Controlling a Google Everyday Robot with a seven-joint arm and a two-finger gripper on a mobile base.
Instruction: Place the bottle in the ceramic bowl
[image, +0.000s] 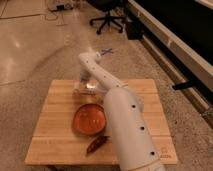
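Note:
The orange ceramic bowl (89, 119) sits on the wooden table (55, 125), left of centre, and looks empty. My white arm reaches from the bottom of the view over the bowl's right side to the far part of the table. My gripper (85, 80) points down there, just beyond the bowl. A small whitish bottle (83, 87) shows right under the gripper, on or close above the table and partly hidden by it. I cannot tell whether the gripper holds it.
A small dark-red pepper-shaped thing (96, 144) lies near the table's front edge, below the bowl. An office chair (107, 20) stands on the floor behind. A long dark counter (175, 35) runs along the right.

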